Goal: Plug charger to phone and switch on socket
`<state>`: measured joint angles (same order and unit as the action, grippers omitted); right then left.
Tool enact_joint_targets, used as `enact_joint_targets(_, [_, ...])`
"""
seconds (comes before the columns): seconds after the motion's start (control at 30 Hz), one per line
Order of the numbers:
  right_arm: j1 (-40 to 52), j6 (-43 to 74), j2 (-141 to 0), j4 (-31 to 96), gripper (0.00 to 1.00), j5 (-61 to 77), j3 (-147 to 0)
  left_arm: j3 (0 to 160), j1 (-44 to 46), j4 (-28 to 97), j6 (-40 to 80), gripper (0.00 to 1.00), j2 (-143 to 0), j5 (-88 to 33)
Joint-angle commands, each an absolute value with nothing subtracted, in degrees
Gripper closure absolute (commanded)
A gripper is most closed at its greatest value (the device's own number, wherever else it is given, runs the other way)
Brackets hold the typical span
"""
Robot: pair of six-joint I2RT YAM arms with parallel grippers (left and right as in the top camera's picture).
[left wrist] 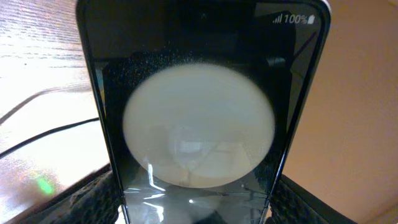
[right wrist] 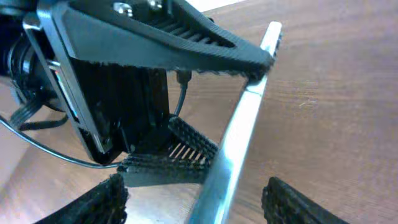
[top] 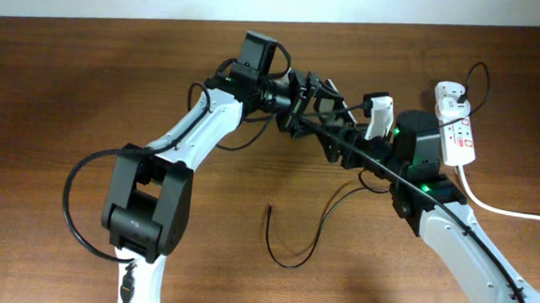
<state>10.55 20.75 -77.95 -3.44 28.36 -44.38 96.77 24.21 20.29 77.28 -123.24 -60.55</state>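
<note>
A: Where is the phone [left wrist: 199, 118]?
B: Clamped in the left gripper [left wrist: 198, 208], over the far middle of the table [top: 77, 74]. In the left wrist view its glossy screen fills the frame, with a big pale glare disc in the middle, a small white "100%" at the top corner, and a ribbed finger [left wrist: 93, 199] at each lower side.
A: And the right gripper [right wrist: 200, 205]?
B: Its jaws stand apart. In the right wrist view its two fingers [right wrist: 93, 202] sit low at either side. The phone's silvery edge runs up between them with a gap on both sides.
A: What crowds that spot?
B: The left gripper's own black fingers. One wide triangular finger [right wrist: 186, 40] crosses the top of the view to meet the phone's edge, and the other lies below. A thin dark wire [right wrist: 182, 87] hangs between them, and I cannot tell what it belongs to.
A: The charger [top: 268, 231]?
B: Loose on the table, between the two arms in the overhead view. Its thin black cable curls in a loop, the free end [top: 268, 209] well apart from the phone. The other way it slips under the right arm [top: 453, 228].
A: The socket [top: 459, 140]?
B: At the table's right side, past the right arm, with a white adapter [top: 450, 92] at its far end and a thick white cord [top: 515, 211] trailing off right. The right arm stands between it and the phone.
</note>
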Motion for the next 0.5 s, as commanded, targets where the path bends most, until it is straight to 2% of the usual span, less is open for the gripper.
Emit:
enact_joint_targets(0.0, [10.87, 20.71, -78.17, -4.34, 0.41, 27.27, -45.47, 98.04, 24.99, 19.97, 77.84, 1.0, -123.11, -61.3])
enact_joint_targets(0.03, [10.87, 20.71, -78.17, -4.34, 0.45, 26.52, -45.47, 98.04, 25.1, 19.97, 78.3, 1.0, -123.11, -61.17])
enact_joint_targets(0.2, [10.87, 21.98, -78.17, -4.38, 0.49, 24.77, -45.47, 98.04, 26.48, 19.9, 82.94, 1.0, -123.11, -60.34])
enact_joint_targets(0.47, [10.87, 21.98, -78.17, -4.6, 0.83, 24.77, -45.47, 98.04, 27.0, 19.94, 84.4, 1.0, -123.11, -60.36])
